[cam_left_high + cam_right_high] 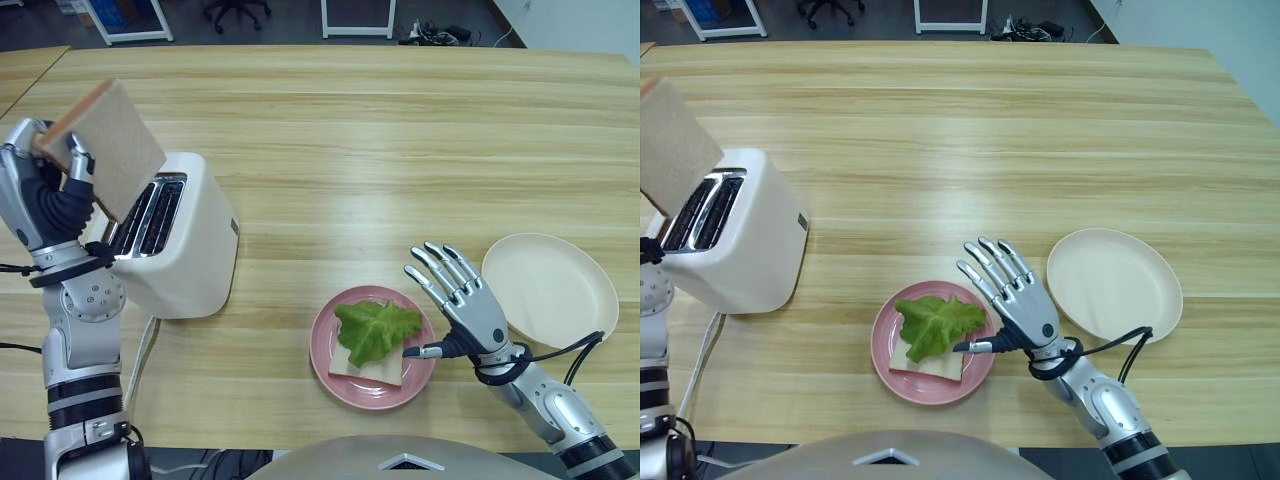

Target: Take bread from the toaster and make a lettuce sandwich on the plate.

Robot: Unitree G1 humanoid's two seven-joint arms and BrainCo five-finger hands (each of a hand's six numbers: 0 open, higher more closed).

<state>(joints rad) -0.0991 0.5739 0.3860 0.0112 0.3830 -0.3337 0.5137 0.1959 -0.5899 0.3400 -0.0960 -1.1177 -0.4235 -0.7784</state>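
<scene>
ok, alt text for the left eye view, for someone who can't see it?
The robot's left hand holds a bread slice above a white toaster at the left of a wooden table. Near the front, a pink plate carries a second slice topped with a lettuce leaf. The right hand is spread open just right of it, beside a cream plate.

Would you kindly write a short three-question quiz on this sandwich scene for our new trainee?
1. True or false: the lettuce lies on a bread slice on the pink plate.
2. What does the left hand hold, raised beside the toaster? A) a second bread slice B) a knife C) a cup
3. Fill in: the cream plate lies to the robot's ___ of the pink plate, beyond the open right hand.
Key: 1 true; 2 A; 3 right.
</scene>
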